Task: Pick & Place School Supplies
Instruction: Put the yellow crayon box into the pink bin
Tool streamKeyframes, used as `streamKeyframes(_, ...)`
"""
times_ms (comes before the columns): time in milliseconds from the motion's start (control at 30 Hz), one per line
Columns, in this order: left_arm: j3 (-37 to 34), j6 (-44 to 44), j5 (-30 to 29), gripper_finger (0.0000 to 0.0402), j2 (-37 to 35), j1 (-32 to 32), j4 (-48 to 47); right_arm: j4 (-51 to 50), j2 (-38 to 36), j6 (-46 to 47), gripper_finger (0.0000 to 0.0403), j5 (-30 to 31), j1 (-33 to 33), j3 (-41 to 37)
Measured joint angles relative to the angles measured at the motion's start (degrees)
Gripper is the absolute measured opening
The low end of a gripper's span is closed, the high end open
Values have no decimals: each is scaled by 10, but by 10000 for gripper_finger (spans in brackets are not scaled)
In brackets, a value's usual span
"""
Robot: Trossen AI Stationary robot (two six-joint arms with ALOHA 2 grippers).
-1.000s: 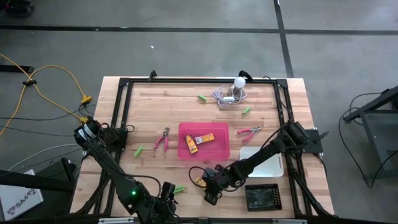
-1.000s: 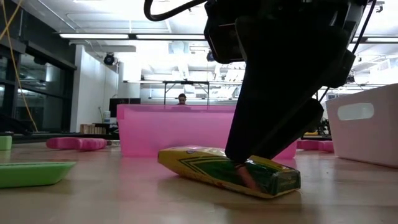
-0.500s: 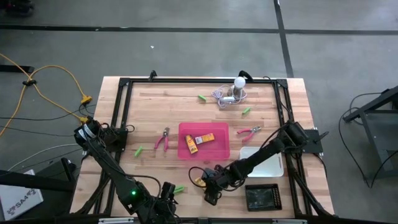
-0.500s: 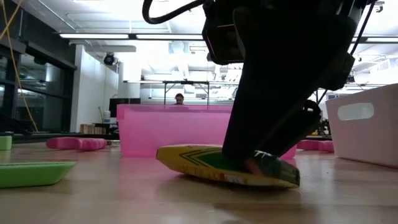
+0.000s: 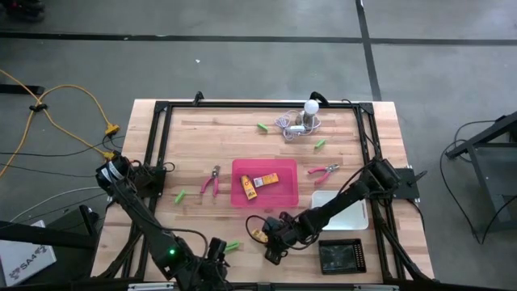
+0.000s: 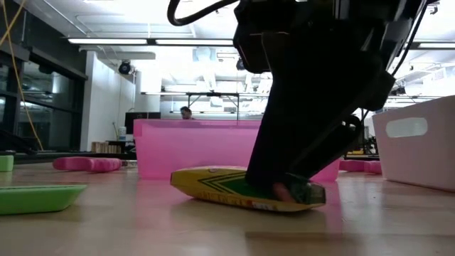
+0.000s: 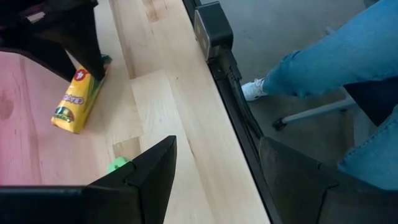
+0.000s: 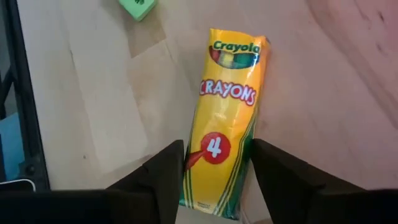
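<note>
A yellow crayon pack (image 5: 258, 234) sits near the table's near edge, in front of the pink tray (image 5: 242, 198). My right gripper (image 5: 266, 237) is shut on it. Two yellow-orange blocks (image 5: 262, 181) lie inside the pink tray. Pink-handled pliers lie left (image 5: 212, 180) and right (image 5: 325, 170) of that tray. Green sticks (image 5: 180, 196) (image 5: 233, 245) (image 5: 262, 127) lie flat on the wood. My left gripper (image 7: 217, 180) is open at the near edge, touching nothing. My right gripper pinches the crayon pack between its two fingers (image 8: 165, 171), across its width near the end (image 8: 214, 190) closest to the wrist. The fingers come down slanting from the table's right (image 6: 284, 186). The pack lies nearly level and stretches out ahead of the fingers; I cannot tell whether it clears the wood.
A white tray (image 5: 358, 217) and a black tray (image 5: 341, 255) stand at the right near corner. A white bulb with a grey cord (image 5: 309, 109) lies by the far edge. A black frame (image 5: 157, 145) borders the table. A person's legs (image 7: 336, 56) are beyond the near edge.
The crayon pack was tilted, with the gripped end low on the wood. It has since levelled out and shifted a little toward the table's left with my right gripper, which stays shut on it.
</note>
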Motion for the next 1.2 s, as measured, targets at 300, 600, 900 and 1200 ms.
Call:
streamKeyframes(300,0,0,0,224,0,-1,0,-1,0,0,151,5,0,0)
streamKeyframes(600,0,0,0,224,0,0,0,12,0,-18,139,-5,0,0)
streamKeyframes(900,0,0,-1,224,0,0,0,15,0,-34,138,-6,-1,0)
streamKeyframes(1200,0,0,-1,224,0,0,-2,22,-31,-71,138,-5,-22,0)
